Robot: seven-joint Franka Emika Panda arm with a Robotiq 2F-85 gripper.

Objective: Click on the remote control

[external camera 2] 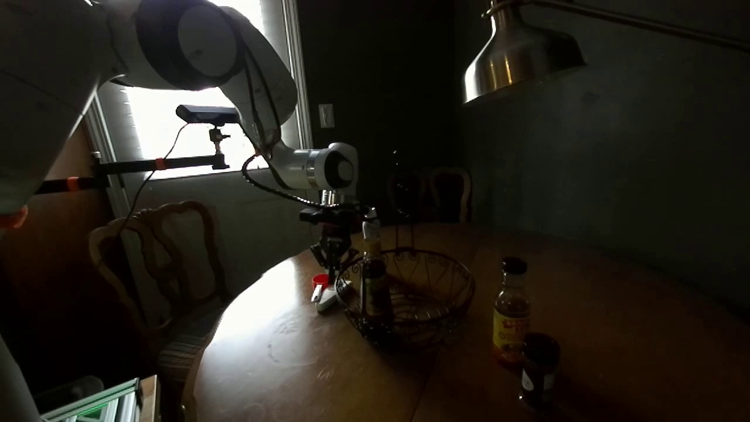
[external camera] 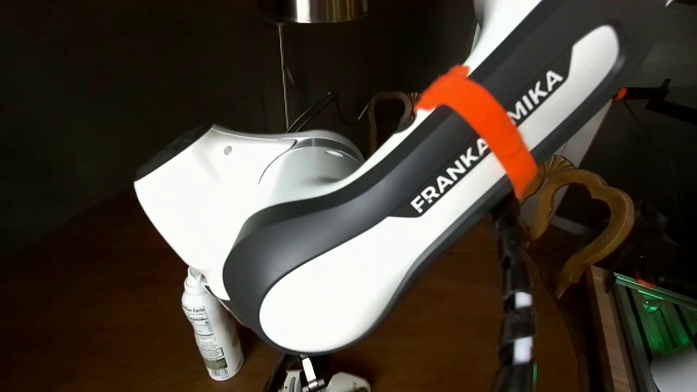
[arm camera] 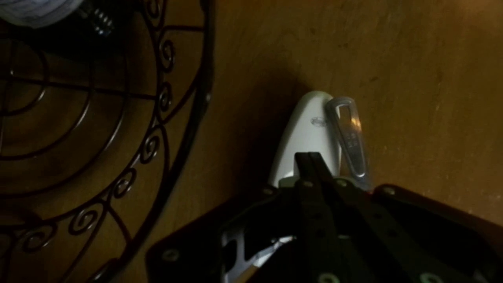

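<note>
Right at the remote control (arm camera: 308,135), the gripper (arm camera: 308,155) points downward with its jaws pressed together, finger against finger; whether the tips touch the pale slab or hang just over it, I can't make out. The slab lies flat, its rounded end and a small oval mark showing past the tips, much of the rest hidden by the gripper. Close along its side runs a slim grey handle (arm camera: 353,145), and a red cup (external camera 2: 320,280) sits just beside the slab. Under them all spreads a brown wooden table (external camera 2: 275,363), curved at the edge and glaring where light strikes it. Near the slab but apart from it stands a dark wire basket (arm camera: 202,98) (all curls and scrolls round the side); a dark bottle (external camera 2: 375,293) overlaps it in an exterior view, and I can't settle whether it is inside. A white spray can (external camera: 215,332) stands on the wood, partly behind the robot's arm (external camera: 337,305), which blocks much of that exterior view with its orange-banded forearm. Well apart from the gripper, a yellow-labelled bottle (external camera 2: 511,328) and a dark jar (external camera 2: 539,372) stand near each other. Past the table come a carved wooden chair (external camera: 621,215), a bright window (external camera 2: 152,129) and dark walls (external camera 2: 644,193), and up high hangs a metal lamp (external camera 2: 521,64), its shade showing in both exterior views.
</note>
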